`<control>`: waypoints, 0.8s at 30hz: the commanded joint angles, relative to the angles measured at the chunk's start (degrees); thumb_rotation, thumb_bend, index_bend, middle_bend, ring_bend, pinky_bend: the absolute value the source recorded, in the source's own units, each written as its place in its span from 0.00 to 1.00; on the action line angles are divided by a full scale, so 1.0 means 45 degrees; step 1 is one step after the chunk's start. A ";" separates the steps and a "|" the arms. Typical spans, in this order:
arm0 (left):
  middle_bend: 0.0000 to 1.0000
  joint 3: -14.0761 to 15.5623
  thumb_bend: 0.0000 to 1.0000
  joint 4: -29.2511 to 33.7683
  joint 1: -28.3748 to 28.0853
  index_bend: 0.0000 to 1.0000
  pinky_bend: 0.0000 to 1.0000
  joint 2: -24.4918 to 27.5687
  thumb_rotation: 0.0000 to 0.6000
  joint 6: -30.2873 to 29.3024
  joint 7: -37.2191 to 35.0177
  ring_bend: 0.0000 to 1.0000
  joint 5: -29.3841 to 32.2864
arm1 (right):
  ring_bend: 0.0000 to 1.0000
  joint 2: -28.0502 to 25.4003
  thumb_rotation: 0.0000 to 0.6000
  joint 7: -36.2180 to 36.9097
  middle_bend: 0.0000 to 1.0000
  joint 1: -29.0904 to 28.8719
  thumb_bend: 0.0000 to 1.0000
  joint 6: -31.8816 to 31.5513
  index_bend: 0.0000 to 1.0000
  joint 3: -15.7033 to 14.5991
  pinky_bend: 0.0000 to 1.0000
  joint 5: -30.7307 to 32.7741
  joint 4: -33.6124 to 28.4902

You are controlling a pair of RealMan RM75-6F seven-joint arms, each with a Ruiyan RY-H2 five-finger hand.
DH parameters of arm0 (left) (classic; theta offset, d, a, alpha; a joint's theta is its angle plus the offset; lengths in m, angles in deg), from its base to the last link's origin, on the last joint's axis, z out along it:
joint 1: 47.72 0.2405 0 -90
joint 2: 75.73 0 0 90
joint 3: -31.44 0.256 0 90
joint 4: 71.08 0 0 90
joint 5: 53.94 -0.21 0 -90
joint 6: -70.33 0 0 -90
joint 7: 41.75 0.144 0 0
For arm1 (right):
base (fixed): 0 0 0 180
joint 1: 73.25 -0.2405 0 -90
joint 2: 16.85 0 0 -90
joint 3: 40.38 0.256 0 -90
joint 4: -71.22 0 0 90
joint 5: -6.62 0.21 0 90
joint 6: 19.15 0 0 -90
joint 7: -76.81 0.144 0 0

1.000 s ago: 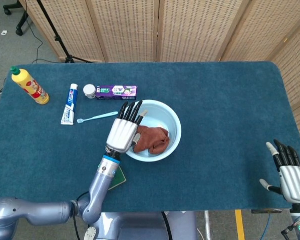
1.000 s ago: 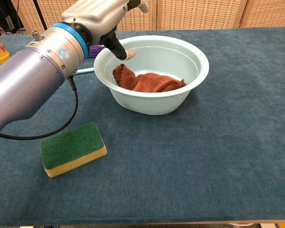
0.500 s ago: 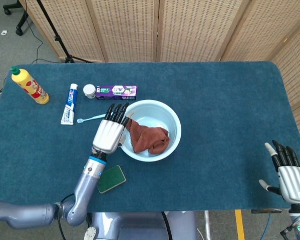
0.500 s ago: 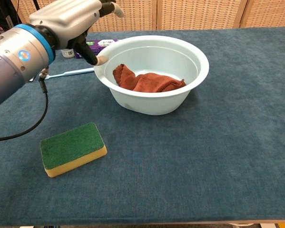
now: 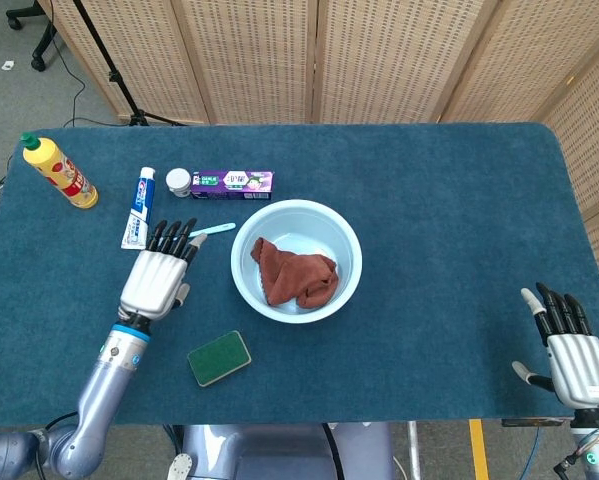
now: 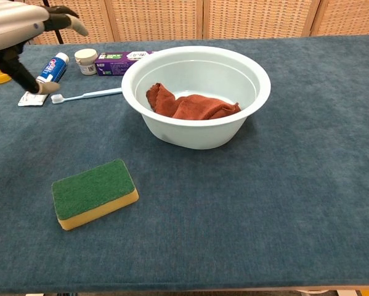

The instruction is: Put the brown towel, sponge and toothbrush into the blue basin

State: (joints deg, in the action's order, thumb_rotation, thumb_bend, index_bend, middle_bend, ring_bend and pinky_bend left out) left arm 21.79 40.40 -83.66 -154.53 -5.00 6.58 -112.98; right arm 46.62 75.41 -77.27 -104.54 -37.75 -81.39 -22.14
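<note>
The brown towel (image 5: 297, 279) (image 6: 193, 105) lies crumpled inside the light blue basin (image 5: 344, 234) (image 6: 260, 83). A green and yellow sponge (image 5: 220, 357) (image 6: 95, 193) rests on the table in front of the basin, to its left. The light blue toothbrush (image 5: 211, 230) (image 6: 85, 95) lies flat left of the basin. My left hand (image 5: 160, 270) (image 6: 25, 29) hovers open over the toothbrush's head end, fingers spread and holding nothing. At the table's near right corner sits my right hand (image 5: 565, 340), open and empty.
Along the far left stand a yellow bottle (image 5: 59, 171), a white toothpaste tube (image 5: 139, 206) (image 6: 45, 73), a small white jar (image 5: 179, 181) (image 6: 85, 60) and a purple box (image 5: 232, 182) (image 6: 117, 61). Folding screens (image 5: 379, 60) stand behind the table.
My left hand has drawn back from above the basin's left rim and moved left to above the toothbrush, uncovering the sponge in the head view. The towel stays in the basin. The right hand barely shifted.
</note>
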 commanded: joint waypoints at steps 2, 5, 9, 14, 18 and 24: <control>0.00 0.1033 0.31 0.0258 0.1153 0.12 0.00 0.0532 1.00 -0.0922 -0.1298 0.00 -0.1203 | 0.00 0.0007 1.00 -0.0051 0.00 0.0008 0.10 -0.0013 0.01 0.0003 0.00 0.0003 -0.0018; 0.00 0.1799 0.32 -0.0076 0.1893 0.12 0.00 0.0697 1.00 -0.1443 -0.2096 0.00 -0.2054 | 0.00 0.0009 1.00 -0.0105 0.00 0.0020 0.10 -0.0029 0.01 -0.0009 0.00 -0.0012 -0.0038; 0.00 0.2470 0.32 -0.0466 0.2629 0.12 0.00 0.0768 1.00 -0.1742 -0.3321 0.00 -0.2690 | 0.00 0.0048 1.00 -0.0225 0.00 0.0013 0.10 -0.0017 0.01 -0.0021 0.00 -0.0029 -0.0049; 0.00 0.2890 0.32 -0.0724 0.2902 0.12 0.00 0.0844 1.00 -0.1334 -0.3945 0.00 -0.2942 | 0.00 0.0128 1.00 -0.0450 0.00 -0.0017 0.10 0.0053 0.01 -0.0078 0.00 -0.0095 -0.0070; 0.00 0.2868 0.32 -0.0708 0.2936 0.12 0.00 0.0739 1.00 -0.1207 -0.3949 0.00 -0.3154 | 0.00 0.0162 1.00 -0.0548 0.00 -0.0018 0.10 0.0052 0.01 -0.0090 0.00 -0.0116 -0.0092; 0.00 0.2900 0.32 -0.0278 0.3002 0.12 0.00 0.0428 1.00 -0.0920 -0.3818 0.00 -0.3204 | 0.00 0.0162 1.00 -0.0555 0.00 -0.0042 0.10 0.0142 0.01 -0.0101 0.00 -0.0071 -0.0105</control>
State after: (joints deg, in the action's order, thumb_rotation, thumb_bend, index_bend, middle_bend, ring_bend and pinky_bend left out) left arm 34.76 38.70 -70.19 -152.24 -9.56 -10.81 -127.52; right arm 47.35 72.90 -77.45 -103.91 -38.20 -81.71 -22.60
